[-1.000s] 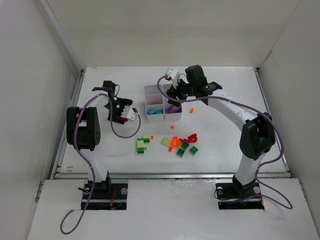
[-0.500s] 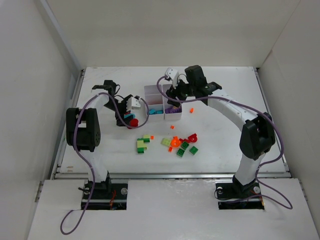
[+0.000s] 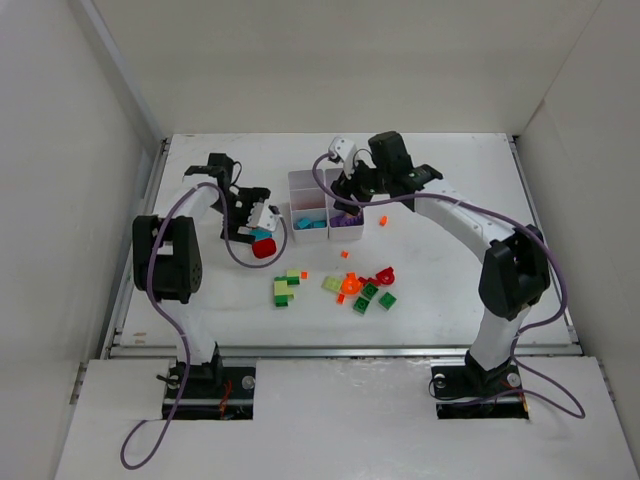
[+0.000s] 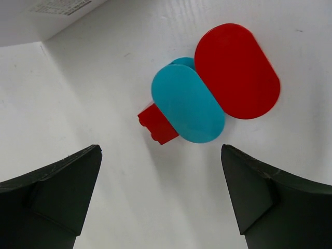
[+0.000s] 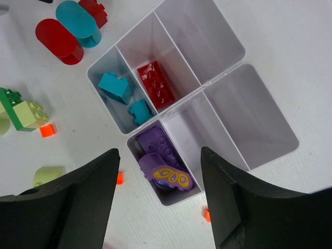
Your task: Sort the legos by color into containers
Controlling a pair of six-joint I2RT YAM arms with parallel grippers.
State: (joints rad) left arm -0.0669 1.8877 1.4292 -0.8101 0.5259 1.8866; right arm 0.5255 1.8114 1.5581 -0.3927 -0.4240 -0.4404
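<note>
The white container (image 3: 300,184) stands mid-table, its thin walls (image 5: 203,85) dividing it into six compartments. One holds teal legos (image 5: 116,85), one a red brick (image 5: 155,83), one purple pieces (image 5: 158,150). My right gripper (image 5: 158,205) hovers open over the purple compartment, holding nothing; it shows from above (image 3: 350,192). Left of the container lie a red oval piece (image 4: 237,70), a teal oval piece (image 4: 188,104) and a small red brick (image 4: 158,127). My left gripper (image 4: 161,207) stands wide open just short of them, empty; seen from above (image 3: 256,230).
Loose legos lie in front of the container: green and yellow-green ones (image 3: 284,290), an orange one (image 3: 350,284), a red one (image 3: 385,272) and dark green ones (image 3: 372,296). A tiny orange brick (image 3: 383,219) sits right of the container. White walls enclose the table.
My left gripper carried the red and teal pieces right toward the container, opened wide and let them go onto the table. The right arm has stayed still.
</note>
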